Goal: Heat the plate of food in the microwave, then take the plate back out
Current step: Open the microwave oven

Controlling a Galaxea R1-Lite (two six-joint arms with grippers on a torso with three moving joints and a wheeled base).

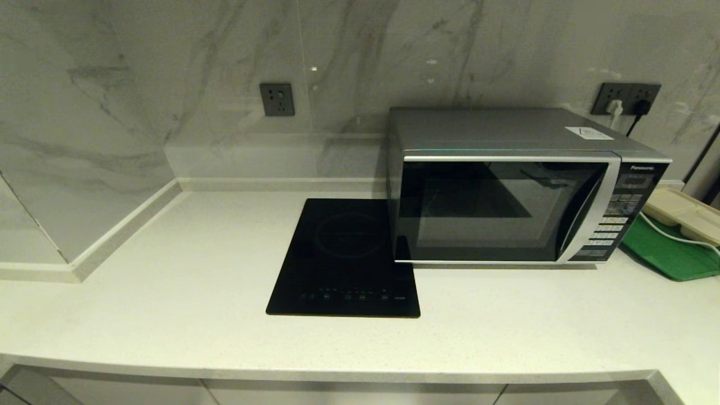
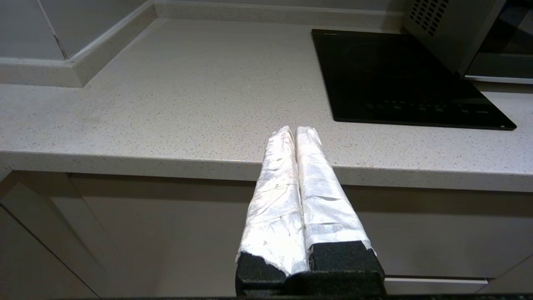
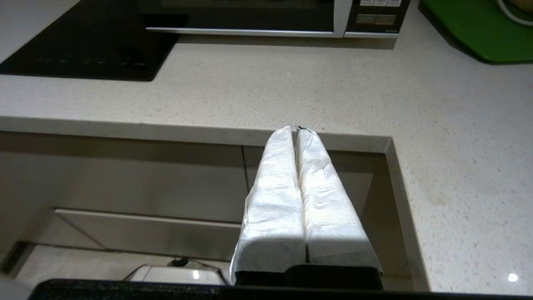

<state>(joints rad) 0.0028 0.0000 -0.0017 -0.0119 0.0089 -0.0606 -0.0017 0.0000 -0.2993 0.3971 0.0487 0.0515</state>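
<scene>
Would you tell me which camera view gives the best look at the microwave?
The head view: the whole microwave shows, door shut, handle strip and keypad visible. The left wrist view catches only its vented side and a door corner; the right wrist view only the door's lower edge and bottom keypad buttons.

You're looking at a home kitchen: pale speckled countertop with cabinet fronts below, marble-look wall panels with 2 socket plates, a black glass cooktop set flush, and the microwave right of it.
</scene>
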